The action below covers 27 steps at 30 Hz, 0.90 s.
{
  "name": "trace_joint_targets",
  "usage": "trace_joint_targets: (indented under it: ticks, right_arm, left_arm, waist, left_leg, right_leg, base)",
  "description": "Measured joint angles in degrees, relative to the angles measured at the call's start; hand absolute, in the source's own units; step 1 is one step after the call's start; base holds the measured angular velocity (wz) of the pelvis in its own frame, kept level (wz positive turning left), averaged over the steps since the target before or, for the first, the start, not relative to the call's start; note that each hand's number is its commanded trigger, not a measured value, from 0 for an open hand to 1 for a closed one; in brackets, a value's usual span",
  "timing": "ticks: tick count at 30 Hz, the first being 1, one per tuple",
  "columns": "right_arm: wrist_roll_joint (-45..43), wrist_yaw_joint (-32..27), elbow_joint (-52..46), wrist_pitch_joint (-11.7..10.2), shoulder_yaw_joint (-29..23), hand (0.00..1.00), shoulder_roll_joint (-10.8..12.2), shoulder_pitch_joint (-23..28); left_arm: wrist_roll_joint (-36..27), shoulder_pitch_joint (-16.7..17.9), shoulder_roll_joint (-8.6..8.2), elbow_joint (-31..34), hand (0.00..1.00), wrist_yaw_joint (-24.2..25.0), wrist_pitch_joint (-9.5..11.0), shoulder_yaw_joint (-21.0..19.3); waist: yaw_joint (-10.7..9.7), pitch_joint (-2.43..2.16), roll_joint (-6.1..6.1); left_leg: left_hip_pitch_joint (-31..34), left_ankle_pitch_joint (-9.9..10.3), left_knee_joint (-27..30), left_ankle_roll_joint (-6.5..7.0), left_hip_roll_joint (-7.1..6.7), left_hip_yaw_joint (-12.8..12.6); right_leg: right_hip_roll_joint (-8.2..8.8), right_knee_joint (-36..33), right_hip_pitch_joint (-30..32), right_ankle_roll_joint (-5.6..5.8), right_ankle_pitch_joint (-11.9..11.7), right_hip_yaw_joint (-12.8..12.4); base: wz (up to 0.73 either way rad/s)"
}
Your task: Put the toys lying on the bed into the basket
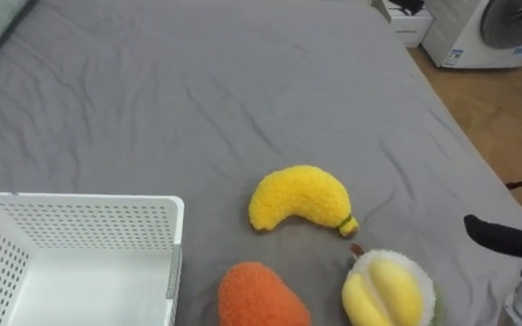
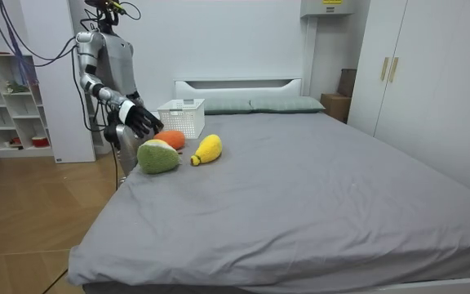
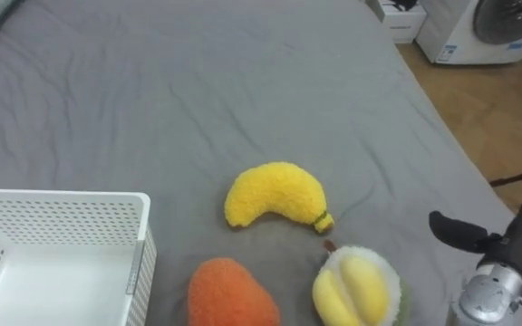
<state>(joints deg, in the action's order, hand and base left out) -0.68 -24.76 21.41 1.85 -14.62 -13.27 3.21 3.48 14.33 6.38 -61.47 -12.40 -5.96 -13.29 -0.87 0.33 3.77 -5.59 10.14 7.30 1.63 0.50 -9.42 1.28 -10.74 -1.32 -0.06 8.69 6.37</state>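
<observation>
Orange rounded plush toy (image 1: 261, 297) lies on the grey-sheeted bed (image 1: 198, 91) near its front edge, just right of a white perforated plastic basket (image 1: 89, 226) and apart from it. Further right and a little farther back rests a yellow plush banana (image 1: 299, 196), its green-banded stalk end pointing towards a green plush durian with yellow segments (image 1: 388, 290), which sits beside the orange toy. At the far right the right hand (image 3: 506, 249) hovers past the durian, fingers straight and released, grasping nothing.
</observation>
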Motion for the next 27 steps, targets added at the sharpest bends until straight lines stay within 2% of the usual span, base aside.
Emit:
trace_joint_targets:
  ticks: [7, 10, 13, 18, 21, 24, 27]
  right_arm:
    - [-6.6, 0.7, -2.4, 0.0, 0.6, 0.00, 0.1, 0.0]
    - [-9.0, 2.7, -2.4, 0.3, 2.9, 0.00, 0.1, 0.1]
    - [-9.3, 6.1, 0.6, 0.4, 5.3, 0.00, 0.1, 0.0]
    - [-10.1, 15.0, 3.4, 3.6, 9.4, 0.00, 0.1, 1.5]
    - [-10.8, 19.5, 3.8, 4.5, 9.6, 0.00, 0.1, 1.8]
    - [-10.7, 23.1, 8.6, 4.6, 9.5, 0.00, -0.1, 1.1]
    - [-10.8, 26.1, 12.5, 5.5, 9.3, 0.00, 0.0, 0.4]
  left_arm:
    - [0.0, 0.1, -0.03, 0.2, 0.00, 0.0, -0.1, 0.2]
    - [0.0, 0.6, -0.02, 1.3, 0.00, -0.4, -0.5, 1.4]
    - [0.0, 0.6, 0.02, 1.6, 0.00, -0.5, -0.5, 1.6]
    - [0.0, 0.9, 0.08, 2.6, 0.00, -0.5, -0.5, 1.7]
    - [0.0, 1.1, 0.22, 3.5, 0.00, -0.5, -1.0, 1.7]
    - [0.1, 1.2, 0.52, 4.0, 0.00, -0.4, -1.2, 1.5]
    - [1.1, 1.2, 0.60, 4.2, 0.00, -0.4, -1.3, 1.4]
  waist:
    - [0.6, -0.13, -0.28]
    - [0.9, -0.16, -0.38]
    - [1.3, -0.25, -0.36]
    - [2.4, -0.23, -0.08]
    - [2.4, -0.29, 0.30]
    - [2.7, -0.67, 1.06]
    - [2.7, -0.64, 1.31]
  left_leg:
    - [0.2, 0.0, 0.0, 0.00, 0.01, 0.0]
    - [0.2, 0.0, 0.0, 0.00, 0.01, 0.1]
    - [-0.4, 0.0, 0.1, 0.00, 0.01, 0.3]
    - [-0.3, 0.0, 0.3, 0.00, -0.03, 0.6]
    - [-0.1, 0.0, 0.3, 0.01, -0.03, 0.8]
    - [-0.1, 0.0, 0.3, 0.00, -0.01, 0.9]
    - [0.0, 0.0, 0.3, 0.00, -0.03, 1.3]
  right_leg:
    - [-0.02, 0.0, 0.2, 0.00, 0.0, 0.0]
    - [-0.01, 0.0, 0.1, -0.02, 0.0, 0.1]
    - [0.06, 0.2, -0.9, -0.02, -0.2, 0.4]
    - [0.51, 0.1, -0.7, 0.02, 0.0, 0.5]
    - [0.67, 0.1, -0.7, -0.01, 0.0, 1.5]
    - [0.71, 0.3, -1.0, -0.06, 0.0, 1.8]
    - [0.70, 0.7, -1.3, -0.06, -0.1, 2.2]
  base:
    - [0.00]
    - [0.00]
    - [0.08]
    - [0.00]
    - [0.04]
    - [0.07]
    - [0.05]
